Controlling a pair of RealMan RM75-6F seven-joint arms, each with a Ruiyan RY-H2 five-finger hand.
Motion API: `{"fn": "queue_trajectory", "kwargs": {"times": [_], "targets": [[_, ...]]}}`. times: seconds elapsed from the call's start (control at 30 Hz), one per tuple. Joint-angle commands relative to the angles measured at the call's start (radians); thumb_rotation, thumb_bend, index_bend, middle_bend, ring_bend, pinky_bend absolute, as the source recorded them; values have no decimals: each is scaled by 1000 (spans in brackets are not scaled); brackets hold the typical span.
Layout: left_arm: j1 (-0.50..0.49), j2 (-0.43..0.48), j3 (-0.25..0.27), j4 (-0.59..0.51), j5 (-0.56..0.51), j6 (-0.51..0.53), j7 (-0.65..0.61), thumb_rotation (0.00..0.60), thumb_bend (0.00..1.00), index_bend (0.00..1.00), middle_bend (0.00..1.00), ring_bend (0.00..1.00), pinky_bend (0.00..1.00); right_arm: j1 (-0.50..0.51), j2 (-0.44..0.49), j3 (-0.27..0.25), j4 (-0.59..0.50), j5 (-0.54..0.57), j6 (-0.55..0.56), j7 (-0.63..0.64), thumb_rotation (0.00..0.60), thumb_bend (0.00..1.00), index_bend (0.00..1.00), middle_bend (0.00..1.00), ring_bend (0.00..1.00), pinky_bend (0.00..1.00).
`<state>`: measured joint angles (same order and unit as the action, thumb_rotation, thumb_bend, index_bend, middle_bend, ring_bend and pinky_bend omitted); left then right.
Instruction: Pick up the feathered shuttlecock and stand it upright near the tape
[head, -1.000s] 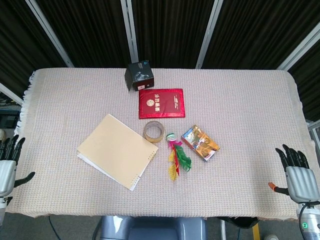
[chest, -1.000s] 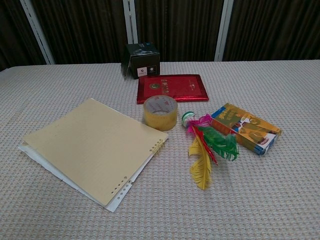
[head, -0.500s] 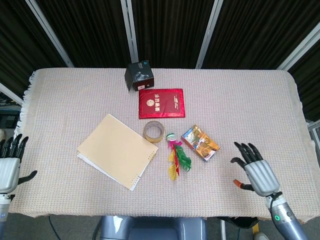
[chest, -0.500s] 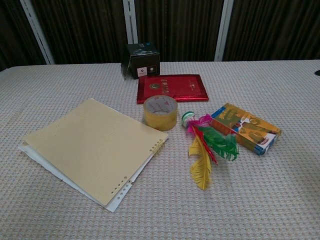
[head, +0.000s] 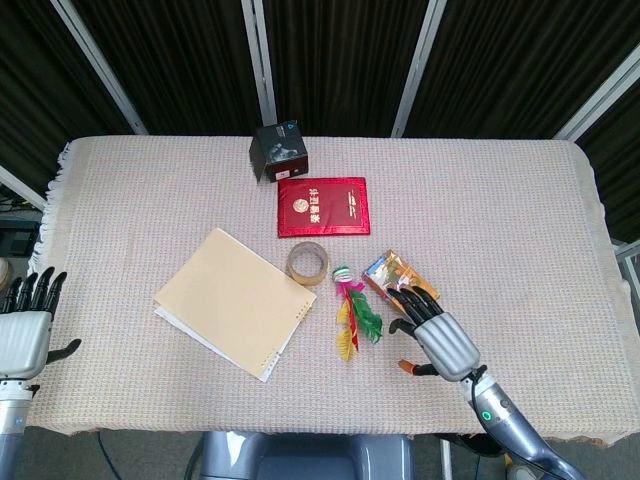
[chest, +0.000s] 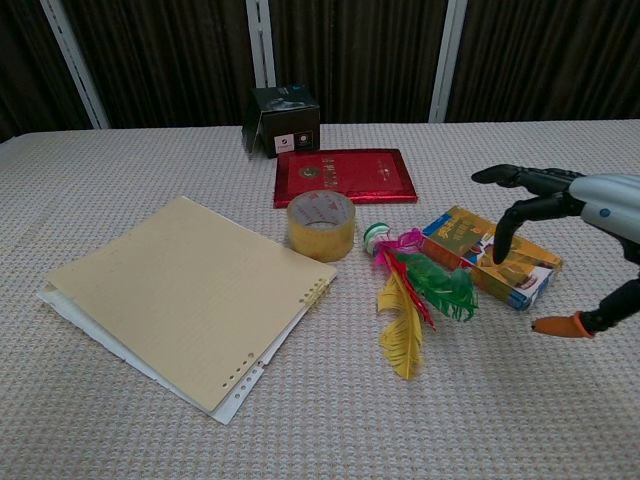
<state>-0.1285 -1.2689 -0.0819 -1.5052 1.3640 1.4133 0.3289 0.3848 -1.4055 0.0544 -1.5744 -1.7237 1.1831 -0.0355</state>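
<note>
Two robot hands show. The left hand (head: 22, 335) waits open at the near table edge, holding nothing. The right hand (chest: 560, 235) hangs open above the small orange and blue card box (chest: 490, 255), fingers spread, holding nothing too. Just beside it, the bright shuttlecock with yellow, green and pink feathers (chest: 410, 290) lies flat on the woven cloth, its round white base pointing to the clear tape roll (chest: 321, 224). Best to pinch it low by the base, so the feathers don't bend. Farther back lies a shiny red booklet (chest: 345, 175).
</note>
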Motion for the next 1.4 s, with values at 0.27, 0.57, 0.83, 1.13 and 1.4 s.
{"fn": "queue_trajectory", "kwargs": {"times": [0.27, 0.57, 0.83, 1.13, 1.4], "targets": [[-6, -14, -8, 9, -20, -5, 13, 584, 0, 0, 0, 0, 0, 74, -99, 19, 44, 23, -69, -3, 600, 130, 398, 0, 0, 0], [-13, -16, -12, 14, -28, -13, 9, 581, 0, 0, 0, 0, 0, 120, -170, 19, 81, 35, -115, -10, 600, 130, 398, 0, 0, 0], [-11, -14, -17, 14, -37, -5, 7, 582, 0, 0, 0, 0, 0, 175, -235, 14, 172, 42, -167, 32, 600, 142, 404, 0, 0, 0], [-14, -22, -18, 16, -49, -6, 25, 580, 0, 0, 0, 0, 0, 222, -248, 12, 277, 28, -172, 118, 600, 144, 431, 0, 0, 0], [-11, -27, -15, 13, -39, 12, 37, 583, 0, 0, 0, 0, 0, 254, -258, 1, 338, 11, -162, 187, 600, 144, 469, 0, 0, 0]]}}
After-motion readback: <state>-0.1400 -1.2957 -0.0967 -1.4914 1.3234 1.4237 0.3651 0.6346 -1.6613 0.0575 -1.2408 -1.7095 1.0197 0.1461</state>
